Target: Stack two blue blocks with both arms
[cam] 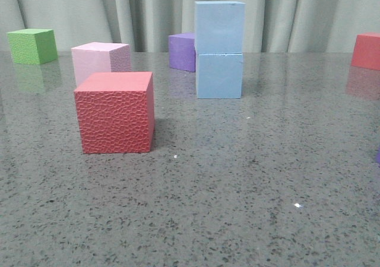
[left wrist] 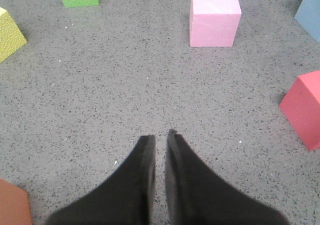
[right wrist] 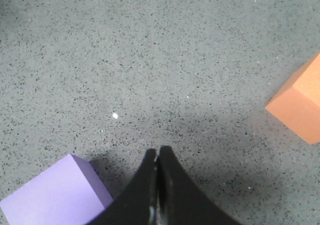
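Two pale blue blocks stand stacked at the table's middle back in the front view, the upper one (cam: pixel 219 27) resting squarely on the lower one (cam: pixel 219 76). A corner of a blue block (left wrist: pixel 310 12) shows at the edge of the left wrist view. My left gripper (left wrist: pixel 160 136) is empty, its dark fingers nearly together with a thin gap, above bare table. My right gripper (right wrist: pixel 157 152) is shut and empty above bare table. Neither gripper shows in the front view, and both are well away from the stack.
A red textured cube (cam: pixel 114 113) stands front left, with a pink cube (cam: pixel 100 62) behind it. A green cube (cam: pixel 32 45), purple cube (cam: pixel 181 51) and red cube (cam: pixel 366 50) line the back. A purple cube (right wrist: pixel 52 197) and an orange cube (right wrist: pixel 300 102) flank my right gripper.
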Motion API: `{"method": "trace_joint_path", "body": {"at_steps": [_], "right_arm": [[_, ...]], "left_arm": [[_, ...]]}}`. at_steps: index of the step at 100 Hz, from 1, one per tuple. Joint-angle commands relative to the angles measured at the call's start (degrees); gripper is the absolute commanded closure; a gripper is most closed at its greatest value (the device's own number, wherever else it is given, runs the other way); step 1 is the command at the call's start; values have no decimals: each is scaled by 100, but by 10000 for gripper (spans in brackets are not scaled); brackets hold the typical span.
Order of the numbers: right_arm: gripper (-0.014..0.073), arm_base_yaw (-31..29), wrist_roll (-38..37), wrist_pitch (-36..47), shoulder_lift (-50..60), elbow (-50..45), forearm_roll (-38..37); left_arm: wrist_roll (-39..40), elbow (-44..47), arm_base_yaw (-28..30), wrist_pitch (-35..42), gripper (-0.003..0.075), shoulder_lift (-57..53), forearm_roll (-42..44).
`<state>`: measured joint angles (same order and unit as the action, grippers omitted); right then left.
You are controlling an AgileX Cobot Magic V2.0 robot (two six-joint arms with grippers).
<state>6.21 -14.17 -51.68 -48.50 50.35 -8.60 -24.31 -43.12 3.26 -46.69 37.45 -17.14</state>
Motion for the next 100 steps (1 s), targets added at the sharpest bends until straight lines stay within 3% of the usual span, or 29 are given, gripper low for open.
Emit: {"method": "trace_joint_path", "body": {"at_steps": [1, 100], "right_arm": [[717, -38, 34, 365, 53, 139, -79], [717, -38, 34, 360, 53, 139, -74]], "left_arm": [[13, -143, 7, 388, 739, -9, -169], [13, -143, -16, 527, 739, -9, -169]]}}
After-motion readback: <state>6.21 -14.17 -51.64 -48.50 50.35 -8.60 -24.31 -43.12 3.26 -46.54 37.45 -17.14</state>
